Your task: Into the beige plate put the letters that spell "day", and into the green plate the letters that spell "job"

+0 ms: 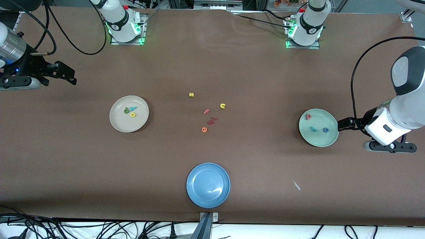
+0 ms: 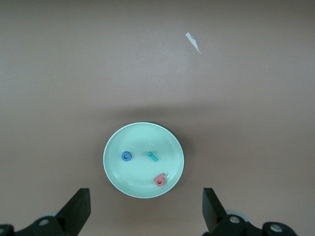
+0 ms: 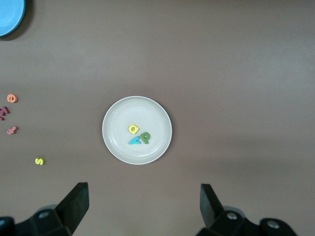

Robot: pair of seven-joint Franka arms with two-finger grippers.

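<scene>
The beige plate (image 1: 124, 123) (image 3: 118, 142) holds a dark green letter (image 1: 126, 111) (image 3: 145, 137), a yellow letter with a round bowl (image 1: 132, 115) (image 3: 133, 129) and a teal "y" (image 1: 132, 108) (image 3: 135, 141). In the green plate (image 1: 320, 139) (image 2: 142, 182) lie a salmon-pink "b" (image 1: 308, 116) (image 2: 159, 180), a thin teal "j" (image 1: 312, 129) (image 2: 152, 157) and a blue "o" ring (image 1: 326, 130) (image 2: 127, 156). My left gripper (image 1: 345, 124) (image 2: 145, 204) hangs open and empty just off the green plate's rim, toward the left arm's end. My right gripper (image 1: 66, 74) (image 3: 142, 196) is open and empty over the right arm's end of the table.
A blue plate (image 1: 208, 185) sits near the front edge. Loose letters lie mid-table: a yellow "s" (image 1: 191, 94), a yellow "u" (image 1: 222, 106), a pink "f" (image 1: 206, 111), dark red pieces (image 1: 212, 120) and an orange "e" (image 1: 204, 129). A white scrap (image 1: 296, 185) lies near the blue plate.
</scene>
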